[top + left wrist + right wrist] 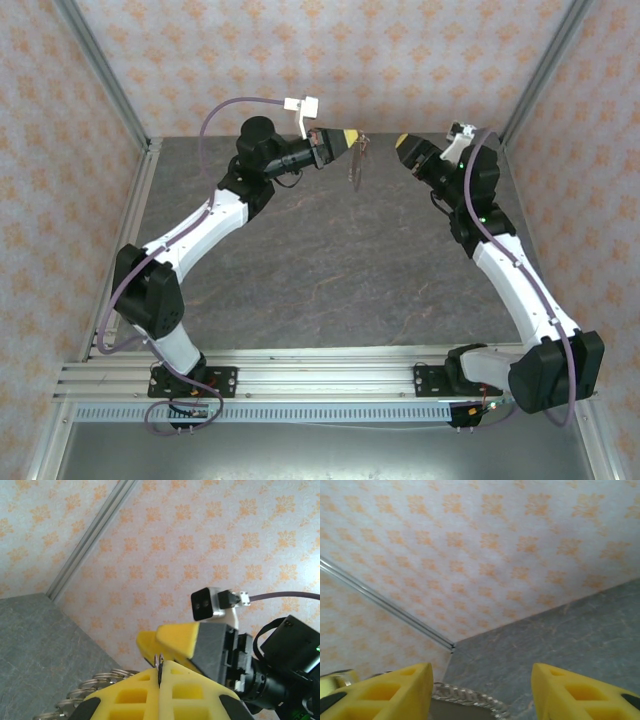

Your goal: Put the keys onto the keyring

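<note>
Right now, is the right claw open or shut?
Open. On the right claw, the yellow fingers stand wide apart, with the keyring showing between them.

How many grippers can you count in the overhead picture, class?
2. The left gripper, at the far middle, is shut on the keyring; the right gripper, open, faces it from the right.

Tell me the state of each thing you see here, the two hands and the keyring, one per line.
left hand: shut, pinching the keyring's edge.
right hand: open, fingers spread, holding nothing, facing the keyring.
keyring: held in the left hand, lifted off the table.
</note>
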Motion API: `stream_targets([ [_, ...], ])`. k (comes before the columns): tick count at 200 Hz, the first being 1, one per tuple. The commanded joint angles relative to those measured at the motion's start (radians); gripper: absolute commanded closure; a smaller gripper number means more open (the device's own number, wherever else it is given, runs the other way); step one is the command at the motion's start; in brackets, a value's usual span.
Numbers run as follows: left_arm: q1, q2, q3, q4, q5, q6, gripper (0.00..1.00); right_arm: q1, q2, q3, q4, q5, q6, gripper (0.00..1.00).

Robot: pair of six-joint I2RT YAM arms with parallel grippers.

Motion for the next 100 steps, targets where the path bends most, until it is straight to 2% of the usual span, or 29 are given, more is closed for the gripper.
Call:
stream_targets([
  [1, 0.001, -0.049, -0.010, 0.093, -0.010, -0.017, 1.00, -0.001, -0.011, 0.003, -0.033, 0.024, -0.044, 0.46],
  [31, 0.001, -0.054, -0.025, 0.132, -0.012, -0.031, 1.00, 0.013, -0.010, 0.003, -0.041, -0.038, -0.042, 0.46],
  [100, 0.001, -0.044, -0.033, 0.169, -0.006, -0.059, 1.00, 0.081, -0.050, -0.037, -0.014, -0.026, -0.092, 0.46],
])
